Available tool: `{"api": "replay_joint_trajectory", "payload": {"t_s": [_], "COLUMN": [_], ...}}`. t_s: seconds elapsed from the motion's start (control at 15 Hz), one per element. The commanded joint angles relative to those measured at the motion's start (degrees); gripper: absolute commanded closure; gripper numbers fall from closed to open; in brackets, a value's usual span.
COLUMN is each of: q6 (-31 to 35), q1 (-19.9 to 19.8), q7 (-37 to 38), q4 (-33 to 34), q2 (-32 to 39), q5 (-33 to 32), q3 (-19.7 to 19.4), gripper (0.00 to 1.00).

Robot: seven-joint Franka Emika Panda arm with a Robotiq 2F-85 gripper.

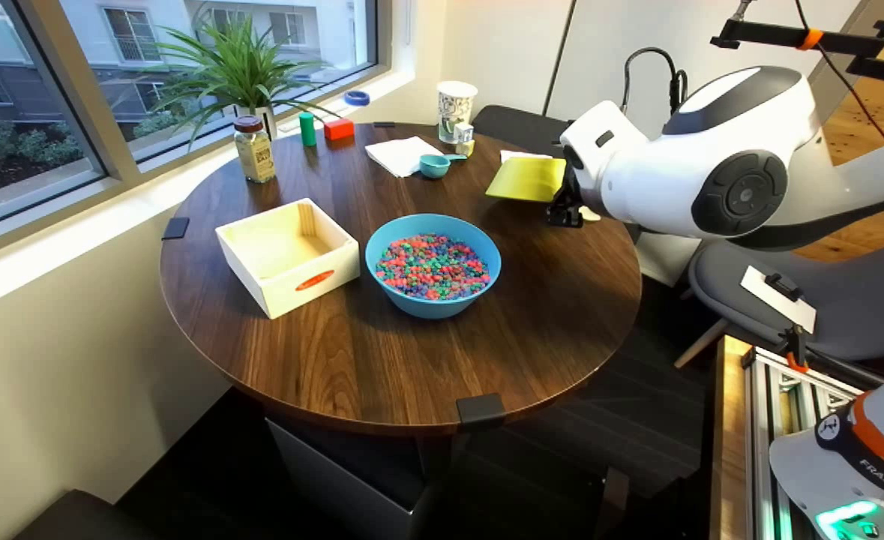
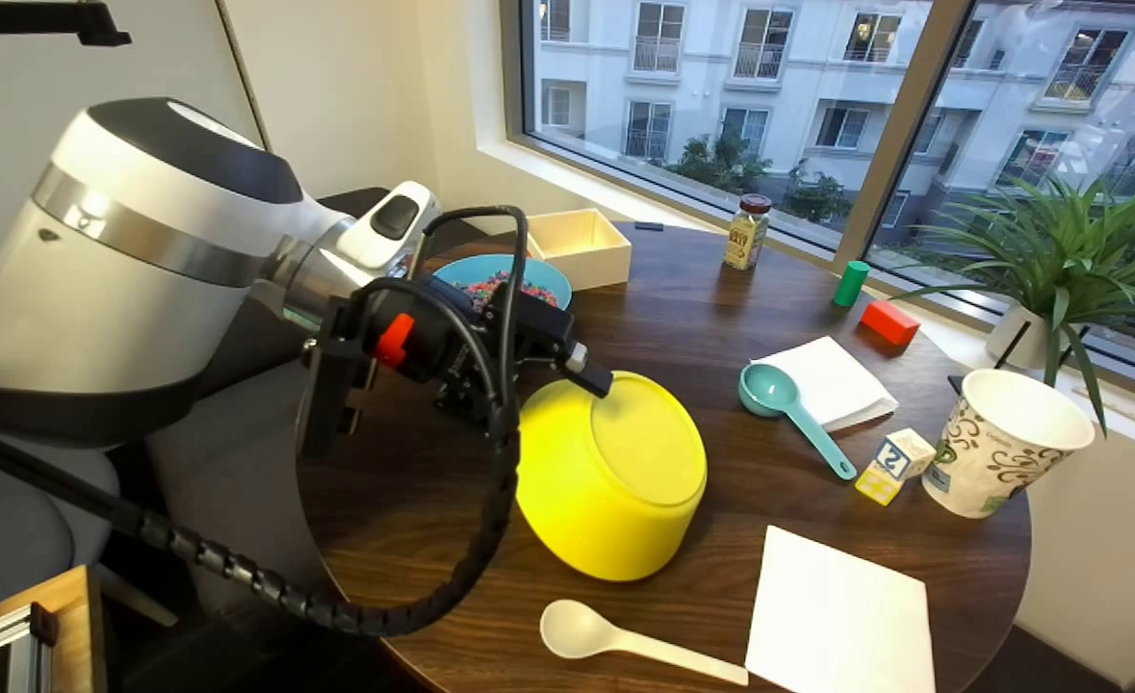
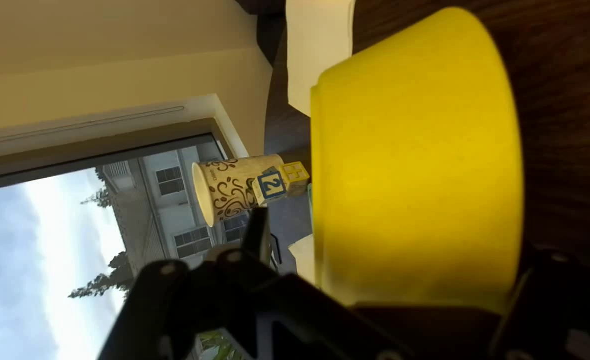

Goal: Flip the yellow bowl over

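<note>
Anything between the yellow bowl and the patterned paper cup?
Yes. From yellow bowl to patterned paper cup: the tip of the teal measuring scoop's handle, then two stacked toy blocks. Shows in an exterior view.

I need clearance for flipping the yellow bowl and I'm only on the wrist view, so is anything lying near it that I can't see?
Observer: Yes, a spoon lies on the table near the yellow bowl.
Operator: Is there another bowl anywhere?
Observer: Yes, a blue bowl holding small colourful pieces, visible in both exterior views.
Operator: What stands beside it?
Observer: An open-topped wooden box.
</note>
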Motion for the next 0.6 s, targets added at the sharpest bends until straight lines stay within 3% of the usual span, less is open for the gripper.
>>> {"api": "replay_joint_trajectory", "payload": {"t_s": [0.0, 0.53], "q6": [4.05, 10.1], "q1": [-0.44, -2.15], "q7": [-0.75, -4.38], "q4": [0.78, 3.23], "q2": [0.41, 1.16], "q5": [6.67, 25.16], "q3": [-1.04, -1.97], "gripper": [0.0, 0.0]}}
